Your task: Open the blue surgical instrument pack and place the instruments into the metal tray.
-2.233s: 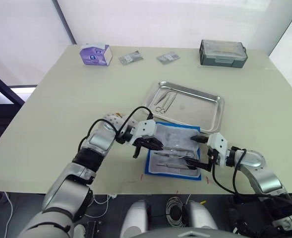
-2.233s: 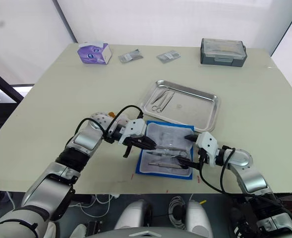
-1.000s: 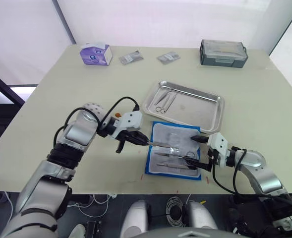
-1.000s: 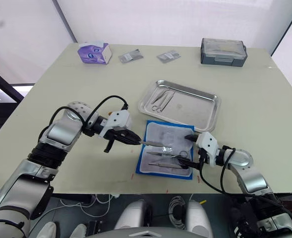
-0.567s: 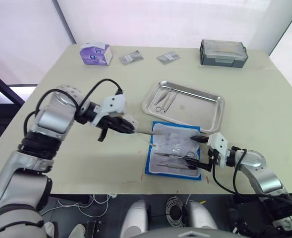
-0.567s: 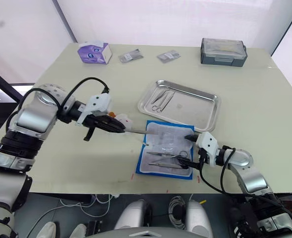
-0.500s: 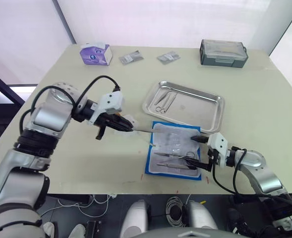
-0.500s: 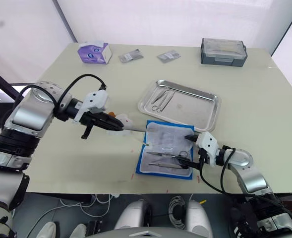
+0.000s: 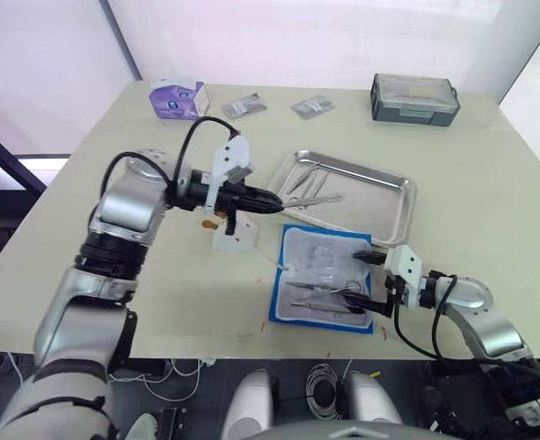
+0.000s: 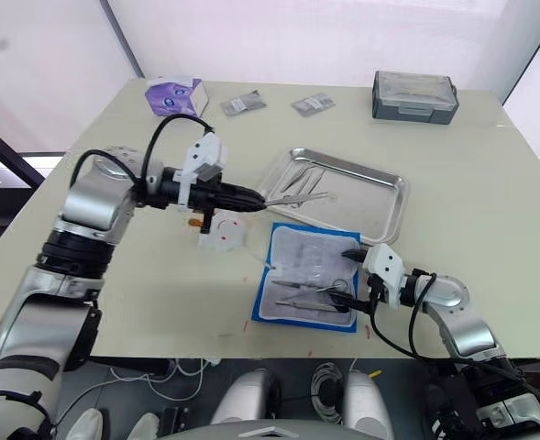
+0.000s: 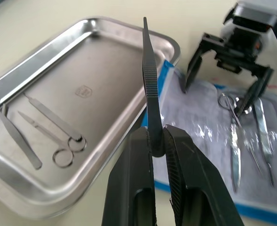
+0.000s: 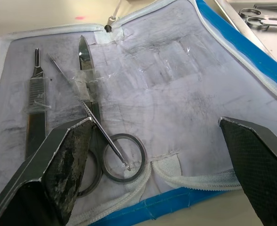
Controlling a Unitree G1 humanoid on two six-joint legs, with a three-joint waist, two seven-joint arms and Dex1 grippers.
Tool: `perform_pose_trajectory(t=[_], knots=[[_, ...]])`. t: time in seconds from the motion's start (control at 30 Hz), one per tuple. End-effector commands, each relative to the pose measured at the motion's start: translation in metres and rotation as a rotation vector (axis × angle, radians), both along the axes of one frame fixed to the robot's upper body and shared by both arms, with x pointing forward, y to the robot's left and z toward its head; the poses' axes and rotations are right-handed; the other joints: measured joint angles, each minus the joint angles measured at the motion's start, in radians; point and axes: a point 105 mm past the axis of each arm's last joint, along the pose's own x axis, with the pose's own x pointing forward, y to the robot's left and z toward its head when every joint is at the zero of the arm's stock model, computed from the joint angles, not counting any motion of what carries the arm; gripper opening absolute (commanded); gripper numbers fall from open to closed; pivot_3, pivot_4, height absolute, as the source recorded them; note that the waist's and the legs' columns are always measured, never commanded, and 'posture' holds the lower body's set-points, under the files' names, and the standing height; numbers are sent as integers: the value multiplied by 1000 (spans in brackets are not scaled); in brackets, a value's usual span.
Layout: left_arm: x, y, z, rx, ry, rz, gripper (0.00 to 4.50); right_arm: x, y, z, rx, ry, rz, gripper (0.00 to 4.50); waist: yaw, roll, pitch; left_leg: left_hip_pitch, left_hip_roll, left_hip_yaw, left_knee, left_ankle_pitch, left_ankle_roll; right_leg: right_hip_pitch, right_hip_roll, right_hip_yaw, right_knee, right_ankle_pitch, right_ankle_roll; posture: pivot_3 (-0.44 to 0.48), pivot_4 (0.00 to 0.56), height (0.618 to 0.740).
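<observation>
The blue surgical instrument pack (image 9: 329,249) lies open near the table's front edge, pale lining up. Scissors (image 12: 98,136), a flat handle (image 12: 35,117) and a thin probe are still tucked in it. Just behind it sits the metal tray (image 9: 389,197), holding scissors (image 11: 58,141) and tweezers (image 11: 16,141). My left gripper (image 9: 265,200) is shut on long silver tweezers (image 11: 150,84), whose tip hangs over the tray's left half. My right gripper (image 12: 154,126) stands wide open over the pack's right edge, holding nothing.
A grey lidded box (image 9: 413,98) stands at the back right. A purple box (image 9: 178,99) and two foil packets (image 9: 242,107) lie along the back. A small white object (image 9: 228,234) lies on the table under my left gripper.
My left gripper drew the tweezers out of the pack, swung left, then rose back toward the tray. They now point over the tray. The right gripper has not moved.
</observation>
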Motion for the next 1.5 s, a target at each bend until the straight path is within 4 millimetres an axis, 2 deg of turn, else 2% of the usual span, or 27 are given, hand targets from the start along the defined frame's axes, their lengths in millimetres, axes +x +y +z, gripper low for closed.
perform_pose_trajectory(t=[0.03,0.23,0.53,0.73,0.83,0.97,1.33,1.37,1.4,1.43,1.5], knots=[[6,-17,22,-73,-61,62,35,-18,-21,-56,-168,193,-45,4500,0,0,0,0,0,0,0,0,0,0,0,0,0,0,0,0,150,727],[28,-46,11,-129,-75,249,35,-17,-22,-55,-168,189,-48,4500,0,0,0,0,0,0,0,0,0,0,0,0,0,0,0,0,150,727],[59,-78,-3,-178,-26,498,35,-16,-21,-55,-167,187,-44,4500,1,0,0,0,-1,0,0,0,0,0,0,0,0,0,0,0,150,727],[70,-97,-35,-123,62,636,35,-16,-20,-55,-165,187,-46,4500,0,0,0,0,-1,0,0,0,0,0,0,0,0,0,0,0,150,727],[74,-99,-50,-90,112,700,35,-16,-20,-55,-163,187,-47,4500,0,0,0,0,-1,0,0,0,0,0,0,0,0,0,0,0,150,727],[79,-97,-60,-67,119,757,35,-17,-21,-55,-162,187,-52,4500,-1,0,0,0,-1,0,0,0,0,0,0,0,0,0,0,0,150,727],[81,-87,-72,-46,166,802,35,-18,-22,-55,-162,188,-58,4500,0,0,0,0,-1,0,0,0,-1,0,0,0,0,0,0,0,150,727],[81,-87,-72,-45,163,804,453,-18,-21,-55,-162,188,-57,4500,0,0,0,0,-1,0,0,0,-1,0,0,0,0,0,0,0,150,727],[81,-88,-71,-44,157,803,453,-17,-21,-55,-161,187,-55,4500,0,0,0,0,-1,0,0,0,-1,0,0,0,0,0,0,0,150,727],[81,-88,-70,-43,152,801,1031,-17,-21,-55,-161,187,-54,4500,0,0,0,0,-1,0,0,0,-1,0,0,0,0,0,0,0,150,727],[80,-88,-69,-44,147,799,1194,-17,-20,-55,-160,187,-52,4500,0,0,0,0,-1,0,0,0,-1,0,0,0,0,0,0,0,150,727]])
